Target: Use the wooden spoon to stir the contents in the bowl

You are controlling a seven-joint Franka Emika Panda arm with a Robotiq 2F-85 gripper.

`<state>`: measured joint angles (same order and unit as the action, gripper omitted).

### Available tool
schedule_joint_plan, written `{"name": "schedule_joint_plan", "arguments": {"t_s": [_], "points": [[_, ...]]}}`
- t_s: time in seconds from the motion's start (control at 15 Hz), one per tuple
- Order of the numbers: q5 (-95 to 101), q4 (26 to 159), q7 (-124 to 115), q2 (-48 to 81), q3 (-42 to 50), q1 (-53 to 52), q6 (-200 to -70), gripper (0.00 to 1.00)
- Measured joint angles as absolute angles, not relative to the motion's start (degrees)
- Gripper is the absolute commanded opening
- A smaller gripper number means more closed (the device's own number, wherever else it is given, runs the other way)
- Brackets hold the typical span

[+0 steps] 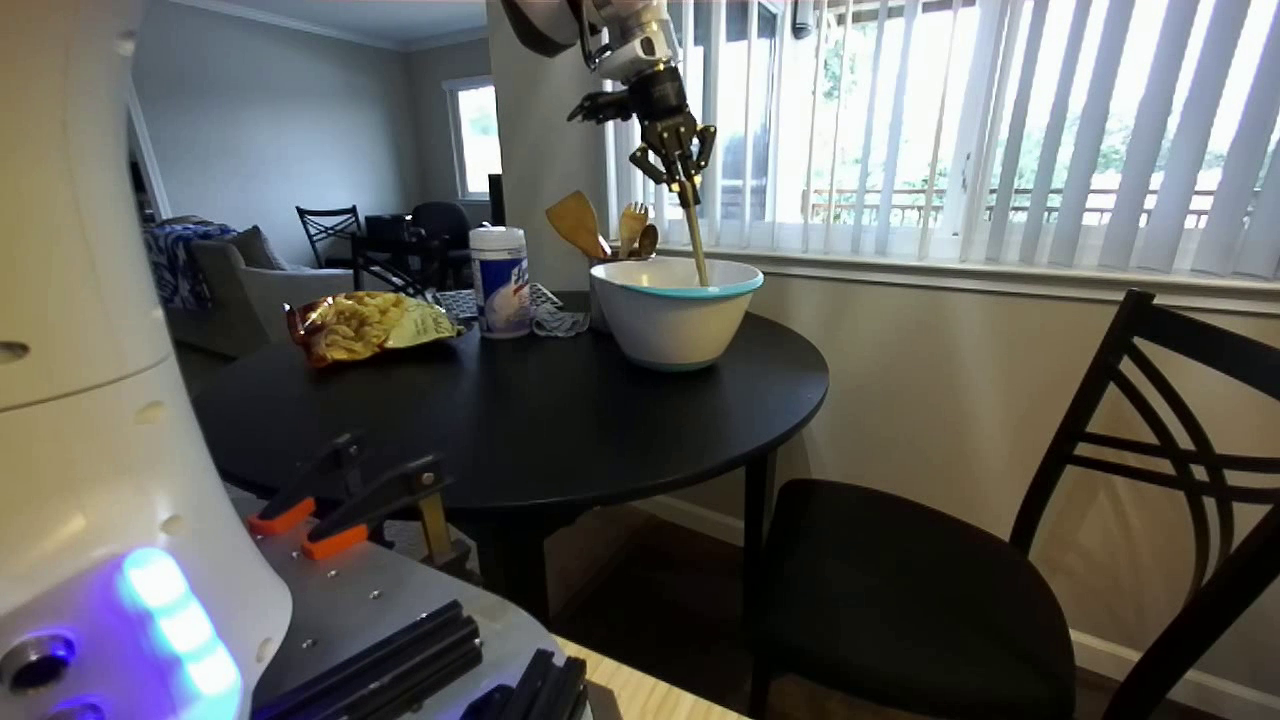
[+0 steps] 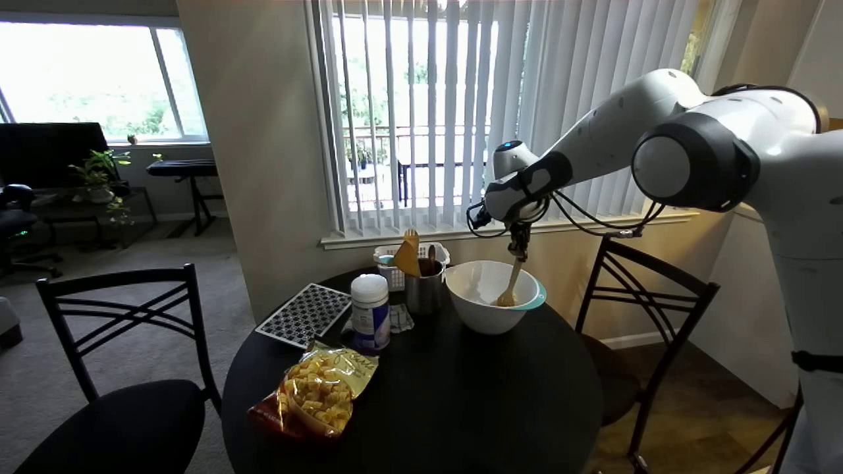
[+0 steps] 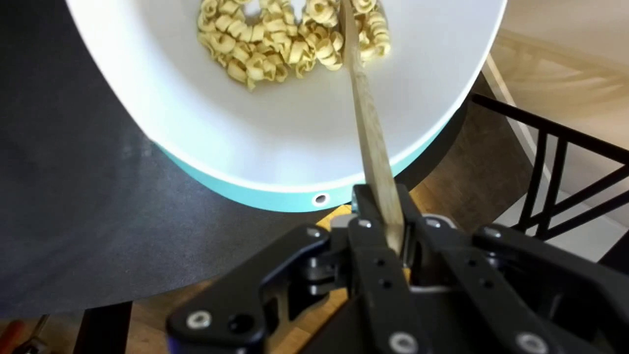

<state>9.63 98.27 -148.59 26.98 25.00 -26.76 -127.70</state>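
The off-white bowl (image 1: 680, 328) with a turquoise rim band stands upright on the dark round table, also in an exterior view (image 2: 486, 319) and the wrist view (image 3: 275, 128). Yellow curly pasta pieces (image 3: 275, 46) lie in its bottom. My gripper (image 3: 382, 196) is shut on the handle end of the wooden spoon (image 3: 368, 123), above the bowl's rim. The spoon slants down into the bowl, its head among the pasta near one side, partly cut off by the wrist view's top edge. In an exterior view the spoon (image 1: 697, 240) has its head hidden by the bowl wall.
A metal utensil holder (image 2: 423, 291) with wooden tools stands close beside the bowl. A white basket (image 2: 395, 276), a wipes canister (image 2: 371, 313), a patterned board (image 2: 304, 315) and an open snack bag (image 2: 323, 388) share the table. A chair (image 1: 900, 580) stands near the bowl's side.
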Motion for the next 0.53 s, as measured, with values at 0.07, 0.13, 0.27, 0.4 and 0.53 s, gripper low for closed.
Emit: {"name": "schedule_joint_plan", "arguments": {"t_s": [0.07, 0.13, 0.27, 0.4, 0.53], "points": [[10.8, 99.4, -148.4, 26.3, 23.7, -25.9, -127.6, 0.05], [12.5, 100.5, -148.4, 25.5, 21.4, -24.5, -127.6, 0.05], [15.5, 102.6, -148.3, 23.6, 17.1, -21.7, -127.5, 0.05], [16.9, 104.0, -147.3, 21.9, 13.5, -19.5, -127.3, 0.05], [16.9, 104.7, -145.6, 20.8, 10.1, -17.7, -127.1, 0.05]]}}
